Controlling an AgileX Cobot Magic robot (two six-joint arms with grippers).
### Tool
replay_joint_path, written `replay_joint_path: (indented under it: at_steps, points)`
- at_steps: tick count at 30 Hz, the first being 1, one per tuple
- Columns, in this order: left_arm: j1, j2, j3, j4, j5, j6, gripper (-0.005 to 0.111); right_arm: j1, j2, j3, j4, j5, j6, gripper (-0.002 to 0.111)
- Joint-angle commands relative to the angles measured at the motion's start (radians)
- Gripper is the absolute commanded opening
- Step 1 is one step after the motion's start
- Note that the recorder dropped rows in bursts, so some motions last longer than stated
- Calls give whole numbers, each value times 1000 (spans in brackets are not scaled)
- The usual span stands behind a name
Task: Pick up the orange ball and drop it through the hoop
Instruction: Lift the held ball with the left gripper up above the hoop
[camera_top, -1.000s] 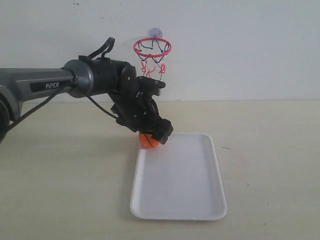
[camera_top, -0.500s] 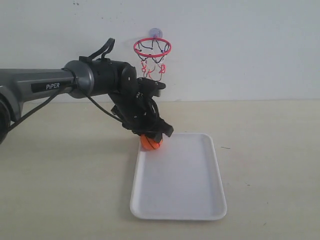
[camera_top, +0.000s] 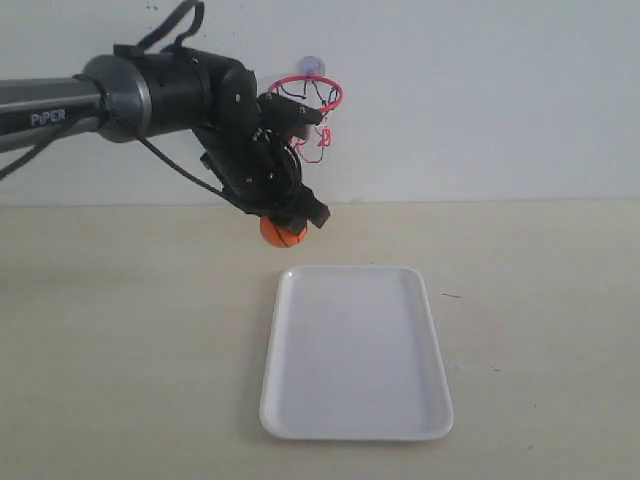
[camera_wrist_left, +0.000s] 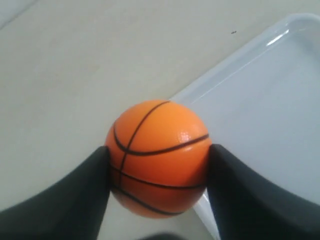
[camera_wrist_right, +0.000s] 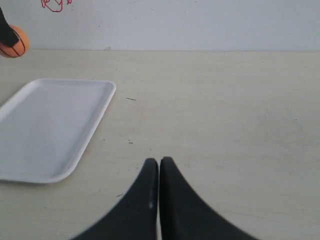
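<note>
My left gripper (camera_wrist_left: 159, 175) squeezes the orange ball (camera_top: 283, 233). The hoop (camera_top: 339, 97) is just above it, and the white tray (camera_top: 350, 425) corner is below. My right gripper (camera_wrist_right: 159, 175) is pinched together.

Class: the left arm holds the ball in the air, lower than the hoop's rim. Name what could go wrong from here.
1. The left pincer grips the round ball only at two sides, so it might slip out.
2. The arm is close by the hoop. As it rises, it might snag the hoop or knock it loose.
3. Released off-centre, the ball could bounce off the rim and miss the tray.
</note>
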Motion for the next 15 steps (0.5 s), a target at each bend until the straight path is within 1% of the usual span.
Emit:
replay_joint_path:
  at_steps: [1,8,11,15]
  points:
    - [-2,-84,-3,2,62,4,4,2,-5,0,-2,-5,-1,0]
    - [-2,-185,-3,4,211,99,4,2,-5,0,-2,-5,-1,0]
    - [3,-207,-3,8,220,84,4,2,-5,0,-2,-5,-1,0]
    - [22,-214,10,7,218,19,4,2,-5,0,-2,-5,-1,0]
